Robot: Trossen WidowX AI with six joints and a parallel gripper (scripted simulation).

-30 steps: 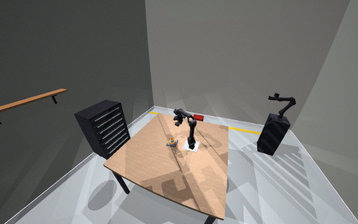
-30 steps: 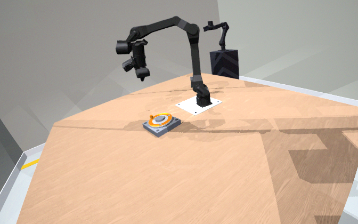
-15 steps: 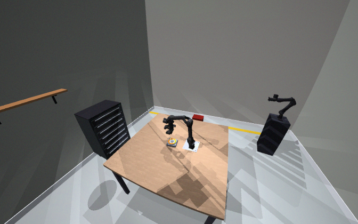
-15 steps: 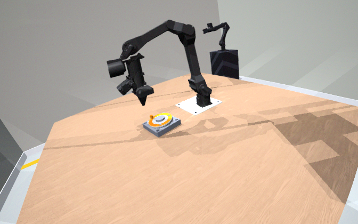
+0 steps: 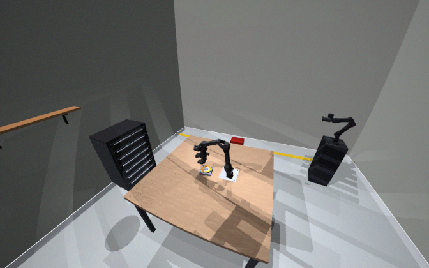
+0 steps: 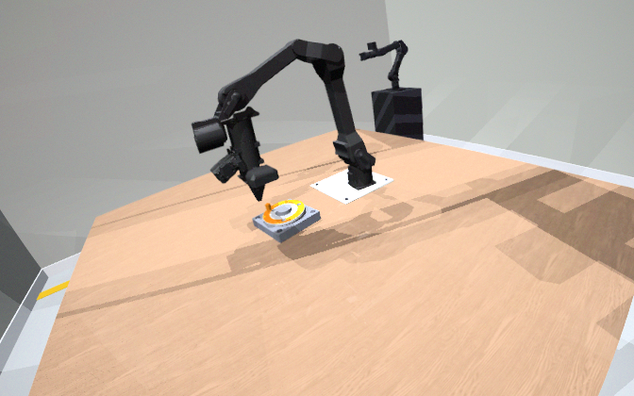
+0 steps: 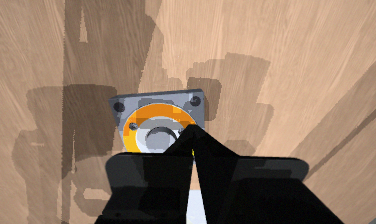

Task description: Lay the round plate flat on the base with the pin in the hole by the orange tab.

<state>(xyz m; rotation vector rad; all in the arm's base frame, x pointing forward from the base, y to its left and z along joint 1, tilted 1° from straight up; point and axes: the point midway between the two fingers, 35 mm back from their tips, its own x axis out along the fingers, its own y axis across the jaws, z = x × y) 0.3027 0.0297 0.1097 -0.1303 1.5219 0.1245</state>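
- One table [image 6: 408,295], light wood top, carrying everything the task concerns.
- One black drawer cabinet [image 5: 122,153] beside the table, six drawer fronts counted; one wooden wall rail [image 5: 26,123] beyond it.
- Two arms in all: the working arm [image 6: 329,93] on a white mounting sheet [image 6: 331,189] on the table, and a second arm on a black pedestal [image 6: 397,111] off the table.
- Working arm pose: rises from its mount, bends over at the elbow, forearm slopes down, wrist pointing downward.
- One gripper [image 6: 259,194], fingers pressed together into a point, nothing between them; tip hangs just above the far-left edge of the fixture, near the orange tab [image 6: 269,205].
- One grey square base [image 6: 287,222] near the mount; corner holes show in the wrist view.
- One round plate [image 6: 286,211], orange ring around a grey centre, on the base over the post [image 6: 284,210].
- Pin not discernible.
- No readable writing or labels anywhere.
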